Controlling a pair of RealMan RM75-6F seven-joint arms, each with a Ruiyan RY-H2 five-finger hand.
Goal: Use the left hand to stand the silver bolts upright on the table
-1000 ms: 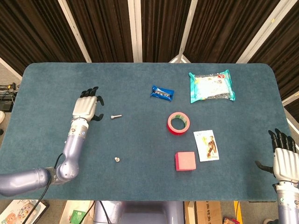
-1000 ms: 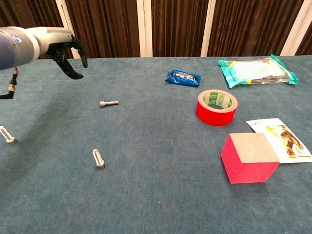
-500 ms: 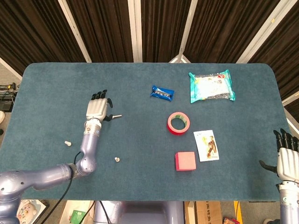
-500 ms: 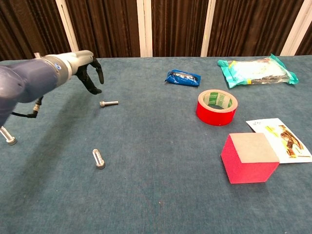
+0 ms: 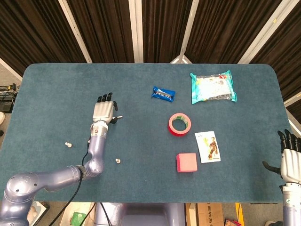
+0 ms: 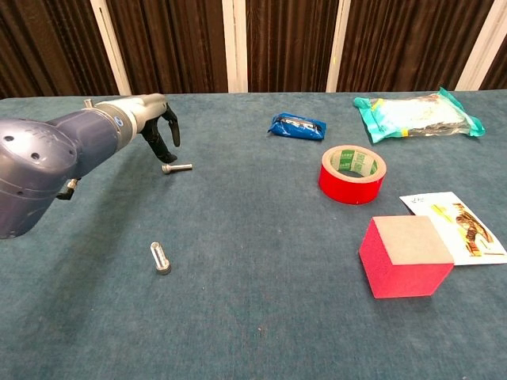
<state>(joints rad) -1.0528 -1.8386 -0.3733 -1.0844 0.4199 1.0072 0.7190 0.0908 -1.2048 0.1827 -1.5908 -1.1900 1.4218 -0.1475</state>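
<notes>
We find the left hand (image 5: 104, 112) moved right since before, fingers spread, now over the lying bolt (image 6: 177, 167), holding nothing.

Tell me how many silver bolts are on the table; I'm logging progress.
3: one lying bolt beside the left hand, one upright bolt nearer the front, one far-left bolt, arm-hidden in the chest view.

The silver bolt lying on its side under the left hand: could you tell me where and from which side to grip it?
Probably pinch the lying bolt across its shank from above. It lies flat, head toward the left hand, whose fingers are open above it.
</notes>
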